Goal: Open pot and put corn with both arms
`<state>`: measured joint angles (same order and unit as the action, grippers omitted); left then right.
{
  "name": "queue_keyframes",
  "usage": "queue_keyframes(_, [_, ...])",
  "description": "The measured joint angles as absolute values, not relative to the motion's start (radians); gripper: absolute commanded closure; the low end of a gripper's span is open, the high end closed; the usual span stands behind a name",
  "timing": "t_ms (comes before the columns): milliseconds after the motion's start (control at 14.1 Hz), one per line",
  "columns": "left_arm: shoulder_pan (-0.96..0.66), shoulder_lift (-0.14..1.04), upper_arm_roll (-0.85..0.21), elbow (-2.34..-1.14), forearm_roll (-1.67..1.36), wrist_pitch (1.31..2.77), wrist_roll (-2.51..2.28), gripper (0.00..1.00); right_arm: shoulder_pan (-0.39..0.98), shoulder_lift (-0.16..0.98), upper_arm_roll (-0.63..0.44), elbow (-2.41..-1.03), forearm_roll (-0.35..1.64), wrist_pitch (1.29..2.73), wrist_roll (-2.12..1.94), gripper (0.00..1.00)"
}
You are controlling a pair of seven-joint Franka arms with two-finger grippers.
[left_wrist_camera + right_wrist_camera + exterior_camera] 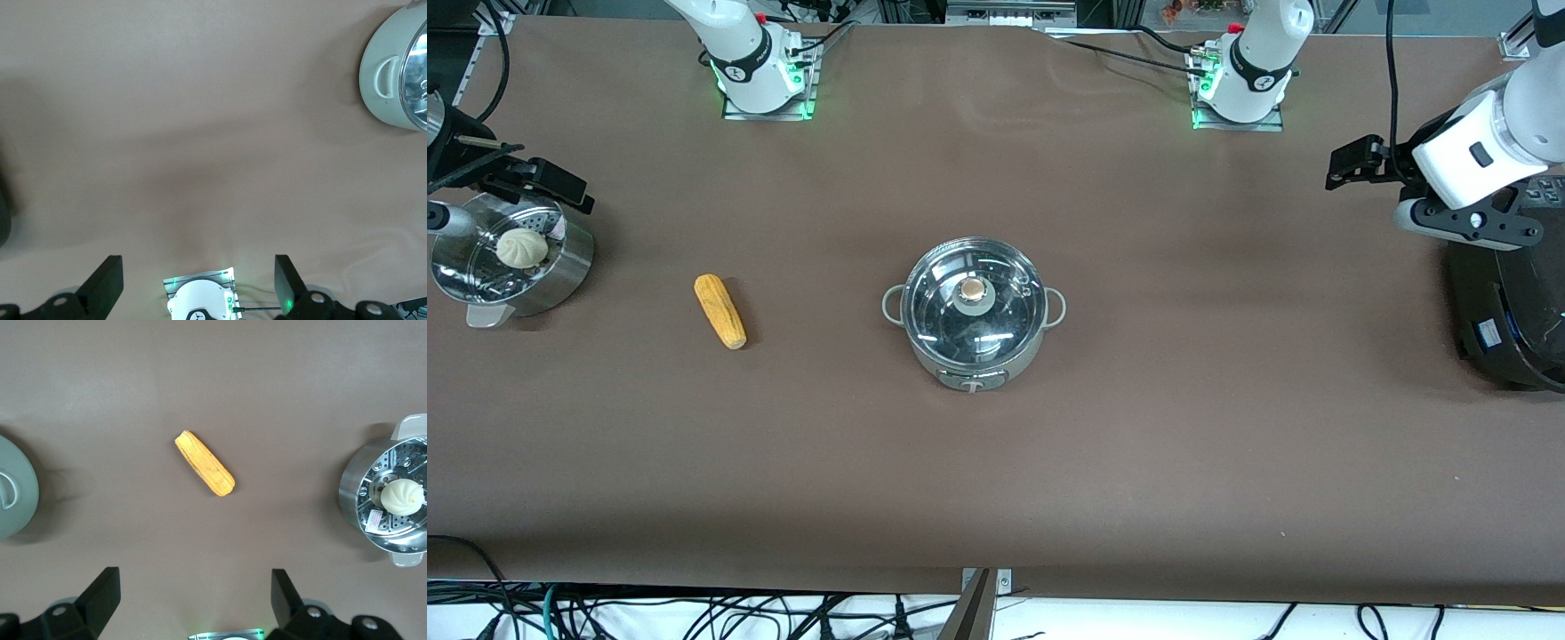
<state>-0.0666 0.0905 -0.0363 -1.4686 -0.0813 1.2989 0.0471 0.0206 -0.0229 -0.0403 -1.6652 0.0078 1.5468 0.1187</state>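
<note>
Plenty of bare desk (1138, 427) around the lidded pot (974, 313) at centre. Corn (719, 310) flat toward the right arm's end, well apart, long axis slanting, blunt end nearer the camera. Left gripper (199, 280) high by the black cooker (1516, 311), right gripper (195, 599) over the steamer basket (511, 258): both jaws wide, empty.

1. Desk (1138, 427) – flat brown all over, no pattern.
2. Pot (974, 307) – pale grey-green wall, loop handles and base; clear glass lid (975, 298) with dark reflections and a tan knob (972, 288) on a grey collar.
3. Corn (720, 310) – yellow-orange, fine rows of kernels.
4. Steamer basket (560, 271) – bright steel, floor dotted with holes; white bun (521, 247) in it, cream-tinted.
5. Cooker (1507, 302) – black, at the left arm's end of the desk.
6. Arms – white shells, black bands; green lights at both bases.
7. Left tool (199, 280), right tool (195, 595) – black fingers.
</note>
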Motion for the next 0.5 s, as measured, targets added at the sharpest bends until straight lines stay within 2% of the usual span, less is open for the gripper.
queue_keyframes(497, [-0.061, 0.091, -0.034, -1.464, -0.080, 1.299, 0.047, 0.00, 0.021, -0.020, -0.040, -1.665, 0.008, 1.545, 0.119, 0.00])
